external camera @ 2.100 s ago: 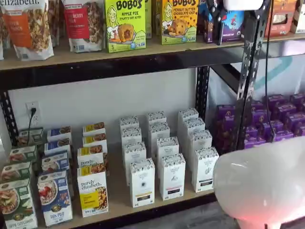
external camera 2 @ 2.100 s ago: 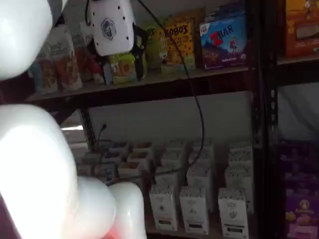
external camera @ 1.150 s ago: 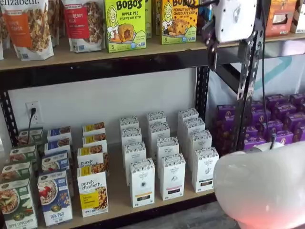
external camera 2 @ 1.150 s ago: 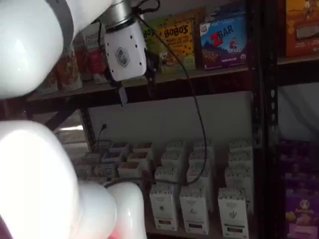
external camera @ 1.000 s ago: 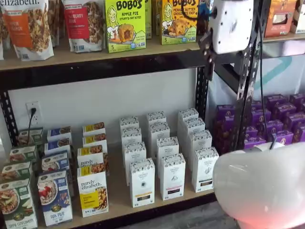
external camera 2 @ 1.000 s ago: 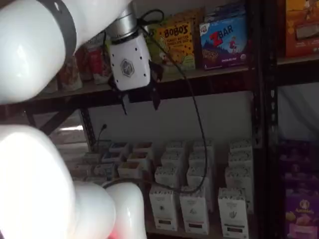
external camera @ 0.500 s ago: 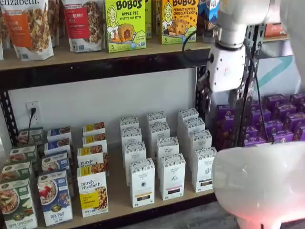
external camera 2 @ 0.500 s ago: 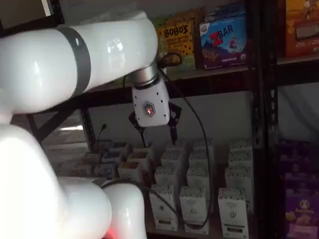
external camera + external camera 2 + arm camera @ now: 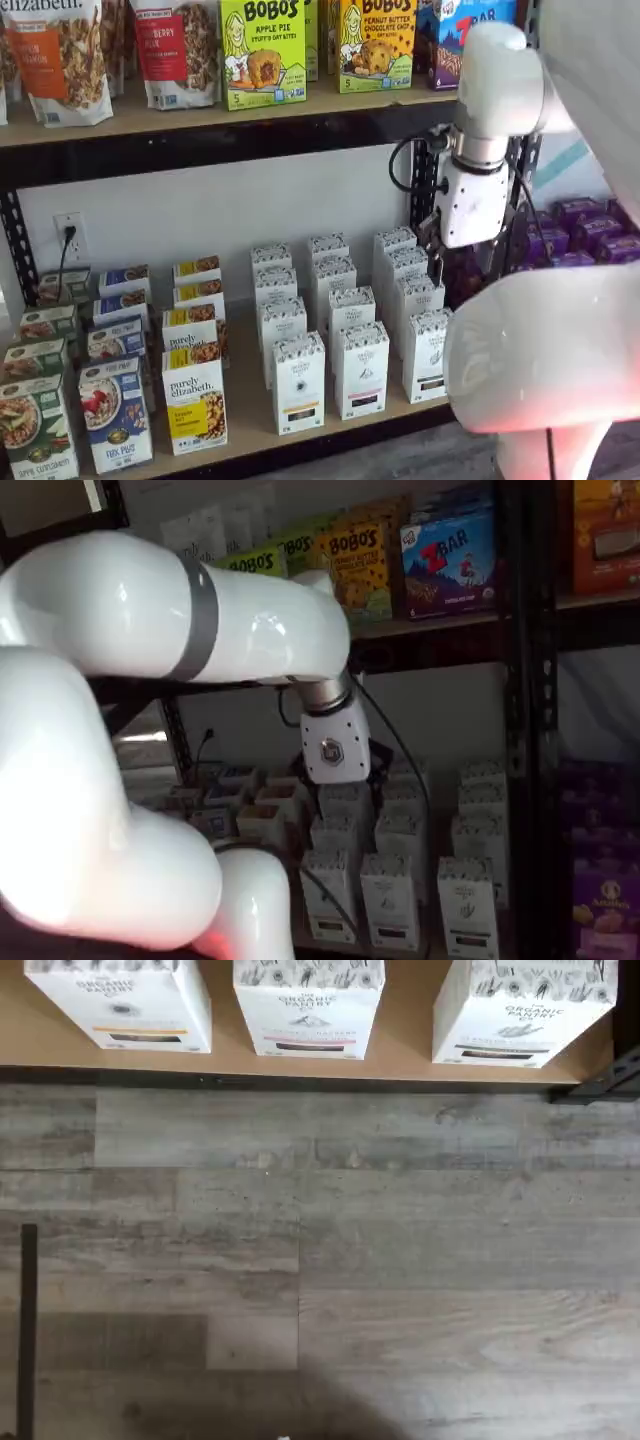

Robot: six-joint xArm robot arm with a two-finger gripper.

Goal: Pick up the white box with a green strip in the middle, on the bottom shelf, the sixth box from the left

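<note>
White card carton, tall and slim: the box [image 9: 430, 355] stands upright at the front of the bottom shelf [image 9: 250, 400], last on the right of the front row of white cartons, just beside the pinkish-strip carton [image 9: 361, 370]. The wrist view shows its greenish strip [image 9: 505, 1052] low on the front. It looks light and fairly stiff, though thin card would dent under a hard squeeze. Its smooth faces may slip, so I judge the best hold is across the two narrow sides, high on the body. More cartons stand close behind it.

Jaws hang released, spread wide and empty, on the arm [image 9: 495, 80] above the floor in front of the shelf and apart from the box.

Pale wooden board on a black perforated rack [image 9: 424, 180]; grey plank floor [image 9: 320, 1240] below; purple boxes [image 9: 590, 215] in the next bay.
</note>
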